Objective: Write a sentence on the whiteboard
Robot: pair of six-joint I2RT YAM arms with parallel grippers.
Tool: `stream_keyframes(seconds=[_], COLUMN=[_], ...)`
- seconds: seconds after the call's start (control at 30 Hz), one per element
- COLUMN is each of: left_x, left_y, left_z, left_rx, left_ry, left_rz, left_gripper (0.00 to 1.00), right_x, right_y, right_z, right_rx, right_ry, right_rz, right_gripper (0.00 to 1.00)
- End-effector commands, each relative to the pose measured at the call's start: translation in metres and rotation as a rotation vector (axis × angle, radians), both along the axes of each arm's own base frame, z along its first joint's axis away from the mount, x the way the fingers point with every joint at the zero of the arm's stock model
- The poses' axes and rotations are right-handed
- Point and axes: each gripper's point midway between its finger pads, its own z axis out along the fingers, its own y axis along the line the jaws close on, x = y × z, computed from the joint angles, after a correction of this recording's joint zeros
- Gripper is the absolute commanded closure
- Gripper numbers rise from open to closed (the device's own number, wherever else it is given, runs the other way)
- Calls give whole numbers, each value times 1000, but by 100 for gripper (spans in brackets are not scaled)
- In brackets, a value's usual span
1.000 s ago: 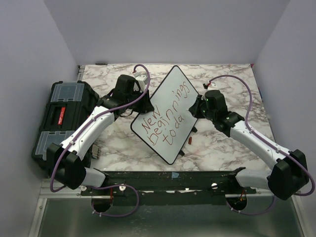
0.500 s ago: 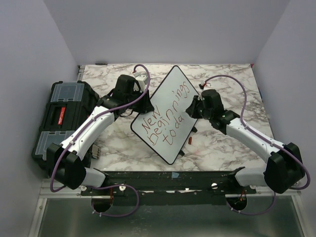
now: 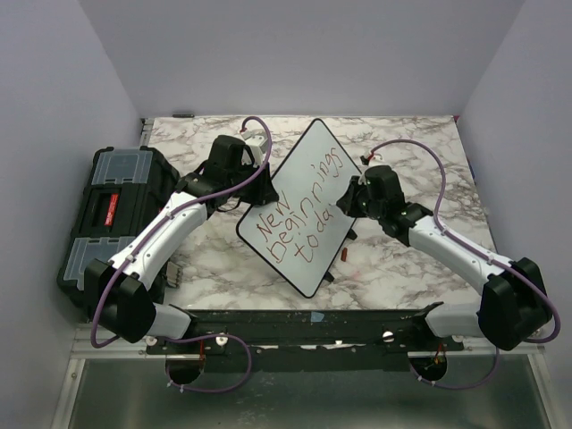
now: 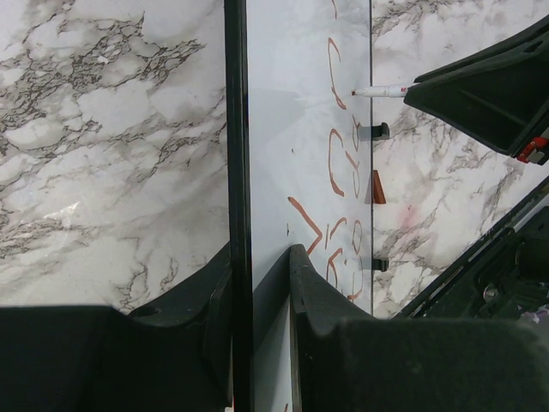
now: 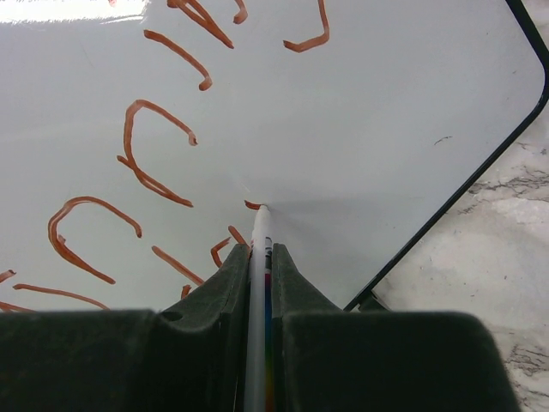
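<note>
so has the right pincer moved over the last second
Yes. The right pincer, holding the marker, has shifted left, further in over the right edge of the whiteboard toward the last line of red lettering; the whiteboard has stayed put.

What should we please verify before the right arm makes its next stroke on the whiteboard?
1. Grip of left pincer on the whiteboard frame: ok.
2. Hold of right pincer on the marker: ok.
3. Tip touching the board: ok, judging by the right wrist view.
4. Bare board beyond the tip for the last letter: ok.
5. Completion of the sentence: not ok; it reads "New Beginnings toda", final letter barely begun.
</note>
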Motion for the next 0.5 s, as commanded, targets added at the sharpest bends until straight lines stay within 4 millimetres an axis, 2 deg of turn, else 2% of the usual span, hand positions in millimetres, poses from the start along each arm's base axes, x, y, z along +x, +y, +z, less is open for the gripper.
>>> stream_keyframes(seconds=[0.0,0.23,0.47], left_x=[-16,-16,-17], left_y=[26,26,26], left_z=[-56,-57,-57], left_rx=[263,264,264], left_ry=[48,49,51], left_rz=[-61,-61,-62], left_gripper=[100,100,100], right_x=[-7,-13,-7], right_y=[0,-8,-11], right_z=[-10,-23,-19], right_rx=[9,-17,-34], right_ry=[19,35,21], right_rz=[13,-4,-26], right_gripper=[99,99,99])
